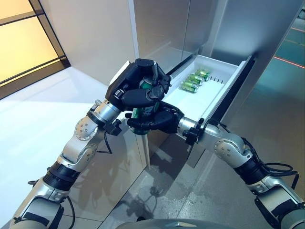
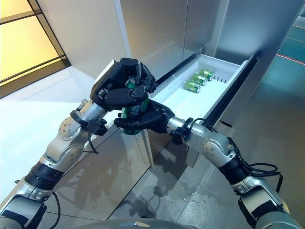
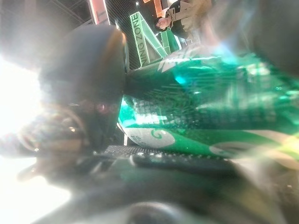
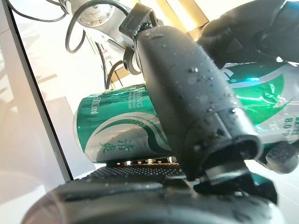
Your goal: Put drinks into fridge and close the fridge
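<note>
A green can [image 1: 141, 113] is held upright between both hands, just in front of the near left corner of the open white fridge drawer [image 1: 228, 91]. My left hand [image 1: 137, 76] is curled over the can's upper part. My right hand [image 1: 161, 120] is curled round its lower part from below. The can also shows in the left wrist view [image 3: 210, 107] and in the right wrist view [image 4: 121, 135], with the right thumb [image 4: 187, 93] across it. More green cans [image 1: 195, 79] lie on their sides at the far end of the drawer.
The steel fridge front [image 1: 162, 28] rises behind the drawer. The drawer's dark front panel [image 1: 238, 86] juts out to the right. A window with yellow light [image 1: 24, 43] is at the far left. A person [image 3: 174, 16] stands in the background of the left wrist view.
</note>
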